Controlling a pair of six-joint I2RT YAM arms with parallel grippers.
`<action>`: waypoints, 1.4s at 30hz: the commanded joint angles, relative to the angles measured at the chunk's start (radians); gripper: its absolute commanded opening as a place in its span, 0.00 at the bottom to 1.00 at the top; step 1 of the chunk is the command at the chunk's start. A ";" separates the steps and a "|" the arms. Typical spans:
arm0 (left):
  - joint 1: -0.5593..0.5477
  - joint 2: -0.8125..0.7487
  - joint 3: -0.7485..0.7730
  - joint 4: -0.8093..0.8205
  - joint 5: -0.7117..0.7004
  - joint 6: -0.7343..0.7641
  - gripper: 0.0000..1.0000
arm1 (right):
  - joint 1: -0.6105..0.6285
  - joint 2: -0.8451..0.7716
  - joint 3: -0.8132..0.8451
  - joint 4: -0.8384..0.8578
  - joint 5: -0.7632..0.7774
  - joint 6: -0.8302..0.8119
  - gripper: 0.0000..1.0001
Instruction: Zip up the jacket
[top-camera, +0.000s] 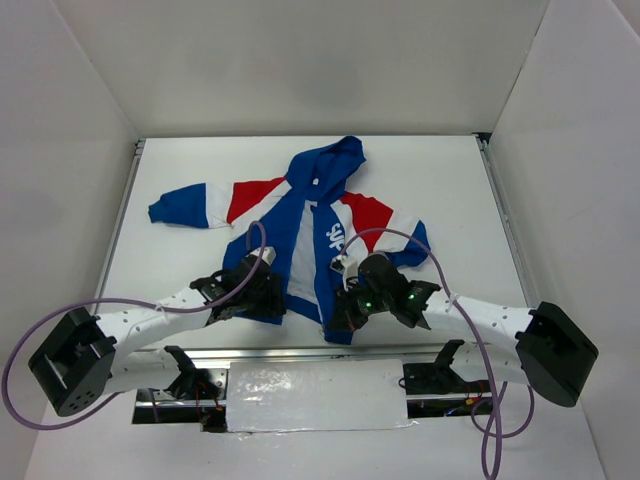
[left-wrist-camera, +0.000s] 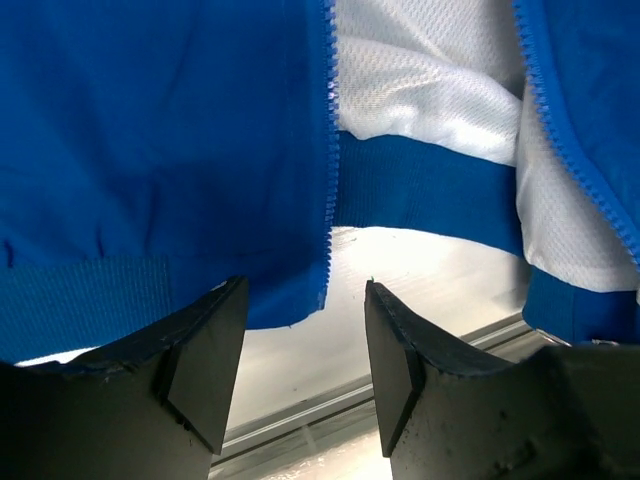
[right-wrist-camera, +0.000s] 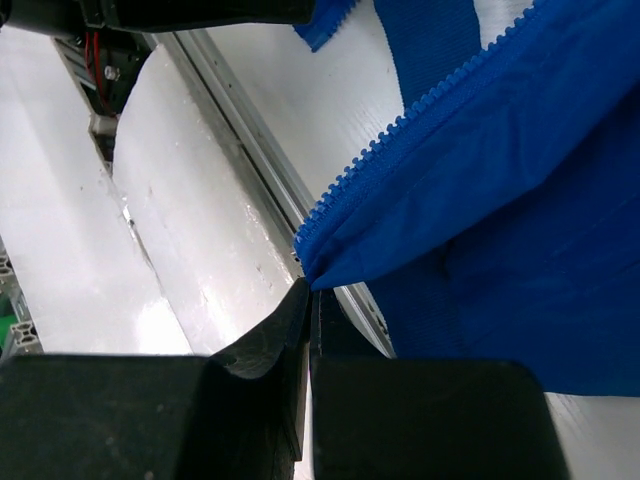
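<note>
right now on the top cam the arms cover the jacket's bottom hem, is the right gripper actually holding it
Observer: Yes. The right wrist view shows the right gripper shut on the bottom corner of the jacket, at the lower end of its zipper teeth.
Operator: and the left one
Observer: The left gripper is open and grips nothing. The other zipper edge ends just above its open gap.
Operator: are the two halves joined down there
Observer: No. The left wrist view shows white mesh lining between the two zipper edges.
</note>
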 joint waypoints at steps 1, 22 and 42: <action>-0.025 0.002 0.059 -0.053 -0.072 0.018 0.62 | -0.003 0.007 0.034 0.014 0.036 0.036 0.00; -0.154 0.172 0.200 -0.220 -0.264 -0.025 0.59 | -0.007 0.010 0.028 0.010 0.073 0.042 0.00; -0.158 0.210 0.176 -0.204 -0.269 -0.030 0.54 | -0.007 0.029 0.022 0.031 0.061 0.051 0.00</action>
